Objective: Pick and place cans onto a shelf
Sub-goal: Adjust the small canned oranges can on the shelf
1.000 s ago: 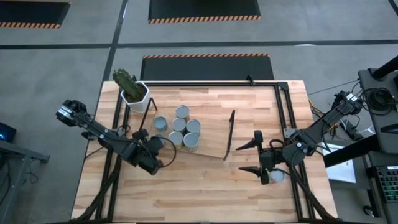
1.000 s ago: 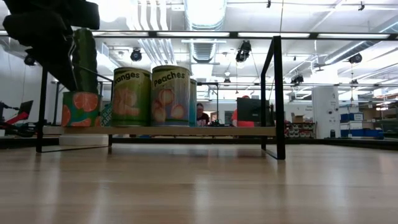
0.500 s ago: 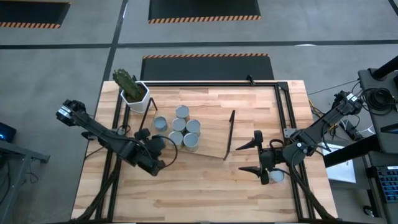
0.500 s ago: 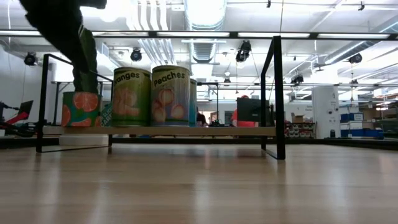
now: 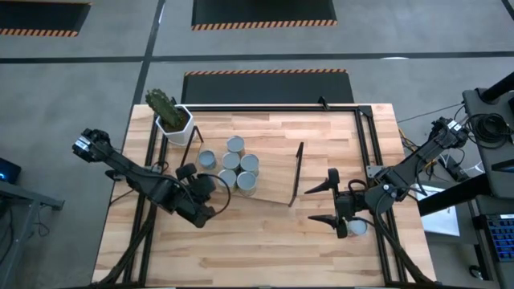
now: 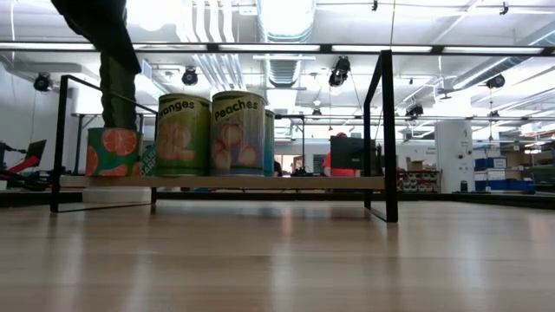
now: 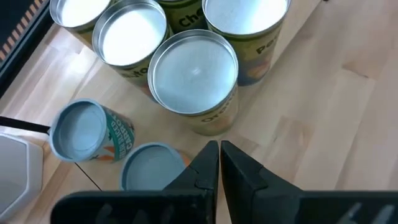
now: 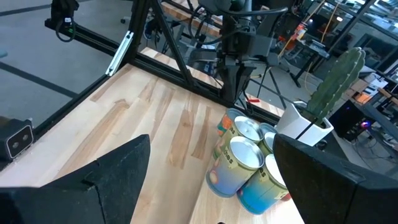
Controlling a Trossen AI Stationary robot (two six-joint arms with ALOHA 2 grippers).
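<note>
cans [image 5: 234, 164] stand clustered on the left part of the shelf [image 5: 277, 178], just ahead of my left claw [image 5: 215, 193], whose two fingers are pressed together with nothing between them. from above i count six round tops there, all upright. my left wrist view adds more: the nearest can [image 7: 195, 79] sits right past my fingertips [image 7: 209, 163], not touching them, with three more shiny tops beyond it and two smaller-looking blue-lidded cans [image 7: 79, 130] off to one side, lower down. the low view shows what the others hide, the labels: an oranges can [image 6: 183, 134] and a peaches can [image 6: 238, 132] side by side on the board, and an orange-printed can [image 6: 113, 152] beside them under my dark arm. my right claw [image 5: 328, 201] waits well away past the shelf's other wire end, fingers spread wide, with one more can [image 5: 356, 227] just beside it on the table [image 5: 265, 249]. its wrist view looks back at the cluster and the cactus pot [image 8: 306, 128] behind it.
</note>
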